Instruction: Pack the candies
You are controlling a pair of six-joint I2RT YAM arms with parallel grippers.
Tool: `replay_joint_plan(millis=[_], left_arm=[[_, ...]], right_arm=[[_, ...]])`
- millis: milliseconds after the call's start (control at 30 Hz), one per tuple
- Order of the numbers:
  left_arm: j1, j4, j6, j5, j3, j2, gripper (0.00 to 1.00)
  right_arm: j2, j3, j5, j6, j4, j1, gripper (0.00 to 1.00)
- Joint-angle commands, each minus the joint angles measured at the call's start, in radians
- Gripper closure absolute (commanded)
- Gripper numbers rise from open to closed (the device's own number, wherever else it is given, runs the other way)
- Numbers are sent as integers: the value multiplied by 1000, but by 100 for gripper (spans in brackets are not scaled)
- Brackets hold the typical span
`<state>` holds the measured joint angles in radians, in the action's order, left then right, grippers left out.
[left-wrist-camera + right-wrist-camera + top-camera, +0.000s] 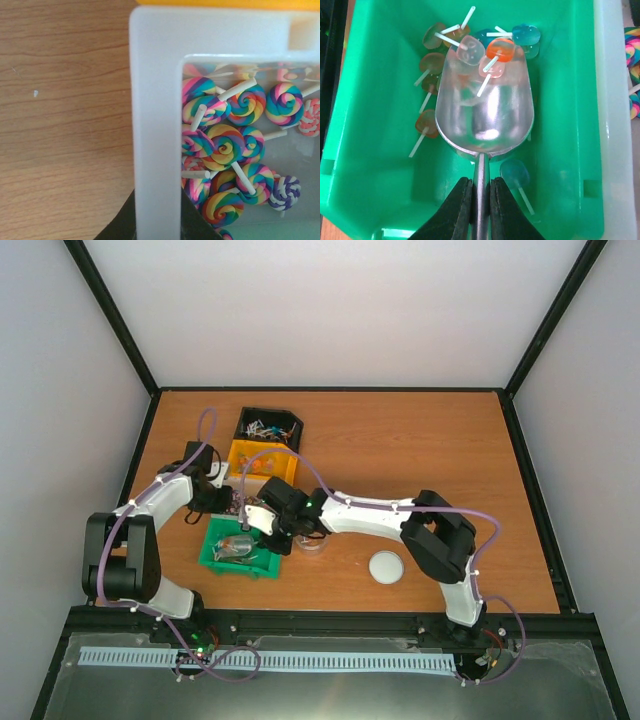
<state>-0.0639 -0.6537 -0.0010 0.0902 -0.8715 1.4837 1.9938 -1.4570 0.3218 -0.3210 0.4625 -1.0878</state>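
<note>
The candies (268,427), small lollipops, lie in four bins, one of them a black bin (246,418) at the back. My right gripper (480,200) is shut on the handle of a shiny metal scoop (485,110). The scoop bowl sits inside a green bin (590,125) among translucent lollipops (500,49), a few resting at its tip. My left gripper (157,220) is shut on the side wall of a white bin (155,125) filled with rainbow swirl lollipops (225,145). In the top view both grippers, left (225,498) and right (262,530), meet near the green bin (210,555).
A yellow bin (262,455) stands between the black bin and the white bin. A small clear round jar (312,540) stands right of the green bin, with a white round lid (386,567) farther right. Bare wooden table (60,125) lies left of the white bin.
</note>
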Motion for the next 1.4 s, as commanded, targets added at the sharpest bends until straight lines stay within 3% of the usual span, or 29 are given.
replay_joint_plan(millis=[0, 267, 733, 1100, 1367], left_arm=[[-15, 98, -22, 76, -30, -11, 99], [-15, 96, -4, 82, -36, 20, 99], [-15, 93, 9, 46, -38, 20, 99], [-15, 91, 17, 77, -43, 46, 99], [-15, 89, 22, 87, -43, 43, 99]], right_arm=[[-16, 116, 31, 38, -160, -7, 97], [-192, 296, 65, 72, -414, 32, 97], [-267, 421, 167, 37, -479, 98, 97], [-323, 548, 442, -9, -611, 201, 97], [-346, 543, 501, -44, -571, 229, 97]])
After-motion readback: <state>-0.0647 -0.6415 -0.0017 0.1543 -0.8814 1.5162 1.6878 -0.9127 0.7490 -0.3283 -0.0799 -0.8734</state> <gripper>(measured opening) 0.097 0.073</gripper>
